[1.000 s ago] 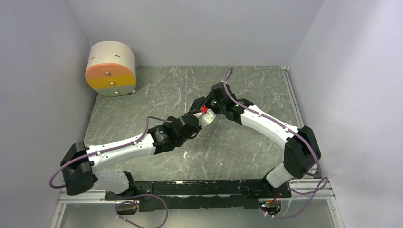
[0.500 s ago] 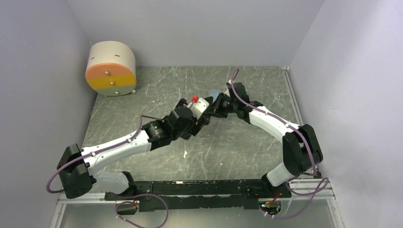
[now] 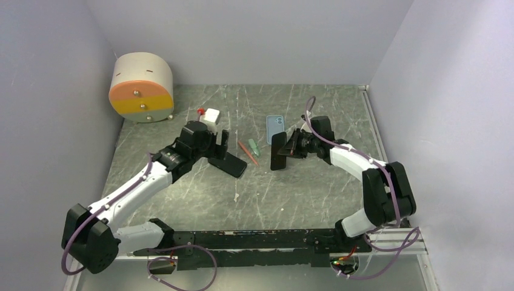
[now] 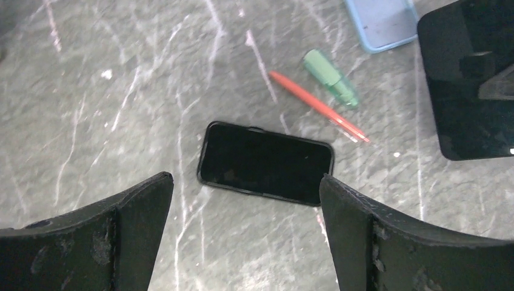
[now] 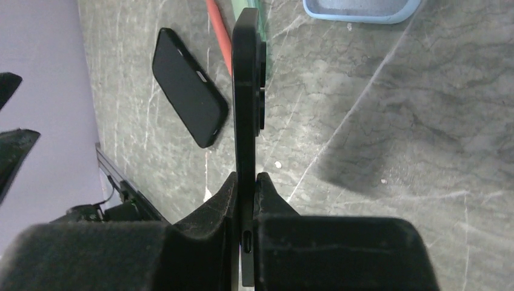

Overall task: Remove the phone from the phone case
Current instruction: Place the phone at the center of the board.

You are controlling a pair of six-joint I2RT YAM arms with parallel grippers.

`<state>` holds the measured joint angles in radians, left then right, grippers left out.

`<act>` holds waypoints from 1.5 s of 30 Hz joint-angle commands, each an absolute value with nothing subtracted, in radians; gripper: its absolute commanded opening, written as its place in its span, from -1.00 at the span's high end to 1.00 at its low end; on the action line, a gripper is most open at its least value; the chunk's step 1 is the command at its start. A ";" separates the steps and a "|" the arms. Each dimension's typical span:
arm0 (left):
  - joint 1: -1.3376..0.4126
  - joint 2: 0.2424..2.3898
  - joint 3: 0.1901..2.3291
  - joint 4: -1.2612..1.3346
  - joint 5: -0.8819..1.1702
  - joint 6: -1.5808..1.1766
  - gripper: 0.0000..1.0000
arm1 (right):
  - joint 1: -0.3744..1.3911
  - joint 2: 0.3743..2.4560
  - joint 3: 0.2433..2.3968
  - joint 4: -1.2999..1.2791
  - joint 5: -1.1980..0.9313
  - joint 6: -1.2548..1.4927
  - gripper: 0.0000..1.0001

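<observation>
The right gripper (image 5: 245, 182) pinches the upright phone (image 5: 245, 91). The left gripper (image 4: 244, 180), fingers spread, hangs above the flat phone (image 4: 265, 163), whose length spans the gap.

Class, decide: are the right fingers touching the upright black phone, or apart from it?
Touching. The right wrist view shows the right fingers pressed against both faces of the phone, no gap, clamping it on edge.
</observation>
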<state>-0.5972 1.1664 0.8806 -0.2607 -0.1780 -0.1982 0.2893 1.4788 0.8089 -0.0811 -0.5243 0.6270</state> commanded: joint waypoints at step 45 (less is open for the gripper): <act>-0.481 1.081 0.841 -0.279 -0.255 -0.199 -0.88 | 0.318 1.610 0.820 -0.138 -0.216 0.468 -0.82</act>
